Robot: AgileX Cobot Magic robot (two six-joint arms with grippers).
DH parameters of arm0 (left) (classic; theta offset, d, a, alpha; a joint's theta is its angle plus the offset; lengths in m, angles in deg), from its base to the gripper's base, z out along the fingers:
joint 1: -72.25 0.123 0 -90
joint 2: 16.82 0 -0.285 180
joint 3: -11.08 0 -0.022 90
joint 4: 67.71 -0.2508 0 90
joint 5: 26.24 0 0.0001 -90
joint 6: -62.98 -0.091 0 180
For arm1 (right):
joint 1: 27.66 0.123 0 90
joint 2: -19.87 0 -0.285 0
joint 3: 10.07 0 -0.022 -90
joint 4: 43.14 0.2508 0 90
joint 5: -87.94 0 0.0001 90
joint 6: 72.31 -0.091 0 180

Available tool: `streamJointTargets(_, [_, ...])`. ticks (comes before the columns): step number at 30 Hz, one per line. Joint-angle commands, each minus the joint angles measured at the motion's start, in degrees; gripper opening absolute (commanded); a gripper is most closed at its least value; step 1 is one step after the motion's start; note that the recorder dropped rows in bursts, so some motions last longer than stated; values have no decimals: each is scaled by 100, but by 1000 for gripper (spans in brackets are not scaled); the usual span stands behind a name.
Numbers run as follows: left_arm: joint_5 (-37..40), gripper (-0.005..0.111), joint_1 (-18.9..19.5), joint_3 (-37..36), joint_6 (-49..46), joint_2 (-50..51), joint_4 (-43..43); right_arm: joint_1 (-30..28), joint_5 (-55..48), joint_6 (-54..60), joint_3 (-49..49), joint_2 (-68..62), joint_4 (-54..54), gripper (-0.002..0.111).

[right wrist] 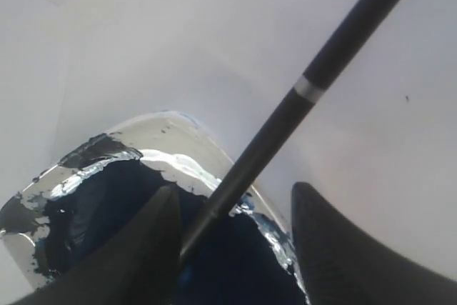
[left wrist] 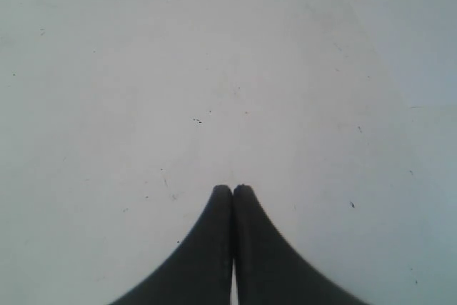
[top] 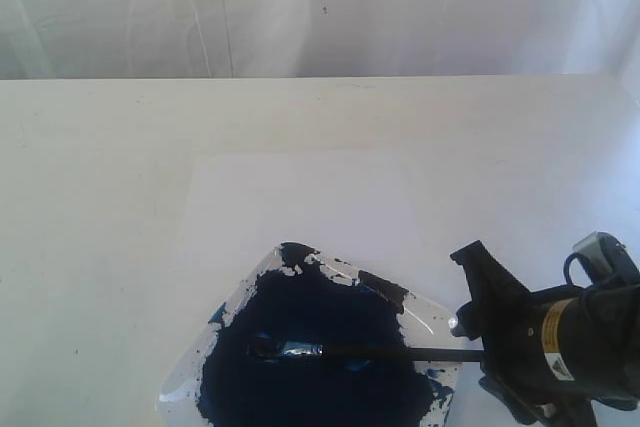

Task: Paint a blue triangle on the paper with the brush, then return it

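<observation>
The left gripper point(left wrist: 233, 189) hangs with its fingers pressed together above bare tabletop point(left wrist: 107, 69). The paper point(top: 300, 197) lies mid-table with open surface around it, its near edge by the paint tray point(top: 432, 319). The brush point(top: 400, 353) lies across the tray, bristles in the blue pool point(top: 300, 387). Its handle overhangs the right rim between the spread, unpinching jaws of the right gripper point(right wrist: 234, 189).

The brush point(top: 380, 353) lies in the paint tray point(top: 428, 309), its handle reaching right between the fingers of the right gripper point(top: 482, 332). The paper point(top: 300, 197) lies on the table point(top: 100, 197) just behind the tray.
</observation>
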Motion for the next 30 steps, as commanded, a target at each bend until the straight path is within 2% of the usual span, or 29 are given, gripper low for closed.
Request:
streamJointTargets(1, [-1,0,16,-20,14,44,15,-60,15,-14,-26,-116,-16,46])
streamJointTargets(30, [-1,0,16,-20,14,44,15,-560,193,-14,-26,-165,-300,46])
